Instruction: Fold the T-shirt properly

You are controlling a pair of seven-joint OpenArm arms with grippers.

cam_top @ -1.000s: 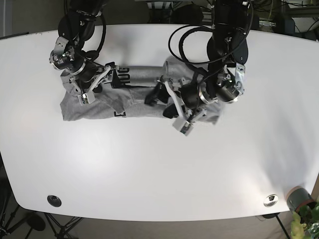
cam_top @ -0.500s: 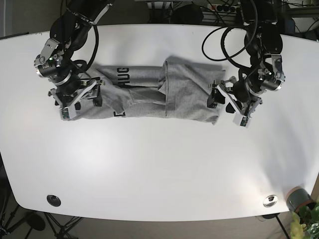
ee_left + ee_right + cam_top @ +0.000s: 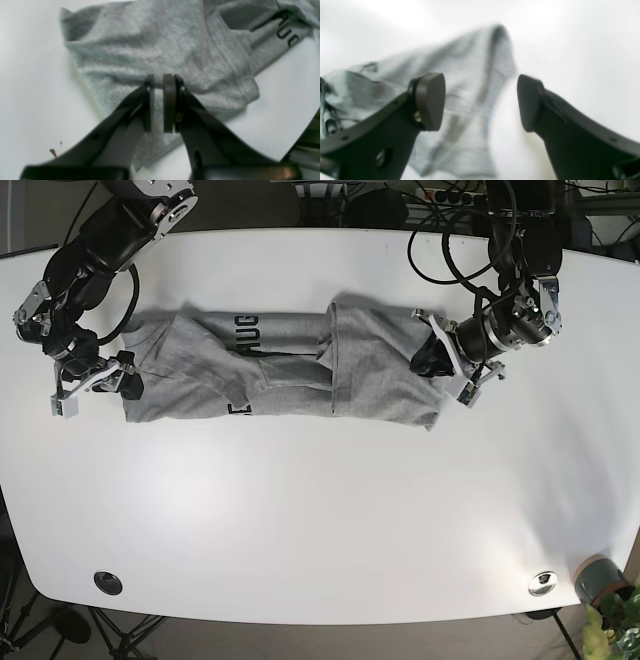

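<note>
The grey T-shirt [image 3: 285,370] lies stretched sideways across the far half of the white surface [image 3: 320,520] — its one end folded inward over the middle, so a raised fold edge crosses the cloth near its centre, with dark printed letters showing beside that fold. The left gripper [image 3: 158,105] sits at the shirt's end on the base view's right; in its wrist view the two dark pads are nearly together with only a thin slit between them and no cloth caught in it, the grey fabric lying just beyond and beneath. The right gripper [image 3: 480,102] is at the opposite end of the shirt, its fingers spread wide apart and empty — a blurred corner of the T-shirt rises between and behind them. A potted plant stands at the near corner of the surface, well apart from the shirt
</note>
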